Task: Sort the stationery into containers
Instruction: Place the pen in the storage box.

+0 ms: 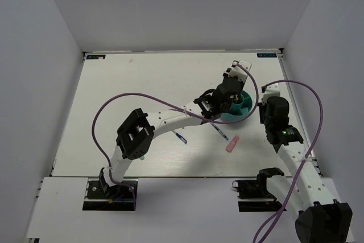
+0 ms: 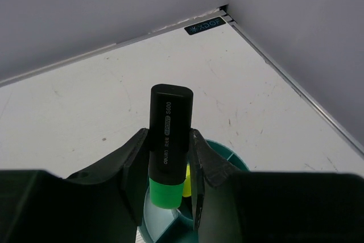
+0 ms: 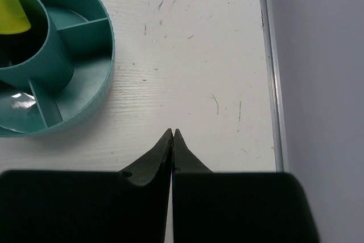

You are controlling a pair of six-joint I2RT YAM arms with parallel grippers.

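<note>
Above the white table (image 1: 114, 83), our left gripper (image 2: 168, 140) pinches a green marker (image 2: 169, 135) over the teal tub (image 2: 227, 152). Our right gripper (image 3: 172, 135) is pressed together and empty, with the tub ahead-left of it.

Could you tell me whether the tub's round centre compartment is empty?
Not empty: a yellow cap shows inside the centre ring of the teal tub.
</note>
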